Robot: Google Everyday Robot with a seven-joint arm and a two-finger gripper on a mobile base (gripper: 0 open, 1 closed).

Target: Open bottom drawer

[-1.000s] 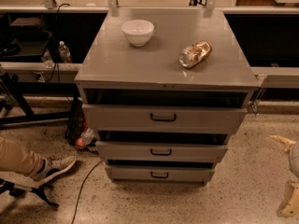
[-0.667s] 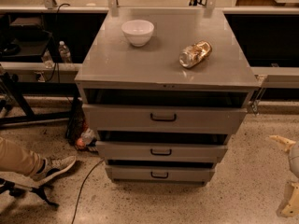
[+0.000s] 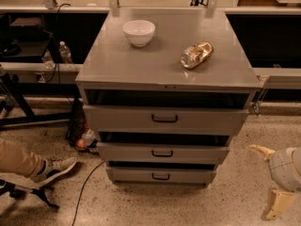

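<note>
The bottom drawer (image 3: 161,175) is the lowest of three grey drawers in the cabinet, with a small black loop handle (image 3: 161,177); its front stands about level with the middle drawer's front. The middle drawer (image 3: 162,152) and the taller top drawer (image 3: 164,119) sit above it. My gripper (image 3: 269,182) is at the lower right edge of the view, low near the floor, to the right of the cabinet and apart from it. Its two tan fingers (image 3: 261,150) are spread apart and hold nothing.
A white bowl (image 3: 138,32) and a gold can (image 3: 196,54) lie on the cabinet top (image 3: 113,60). A seated person's leg and shoe (image 3: 52,167) are at the lower left, with a cable on the floor. A water bottle (image 3: 65,53) stands at the back left.
</note>
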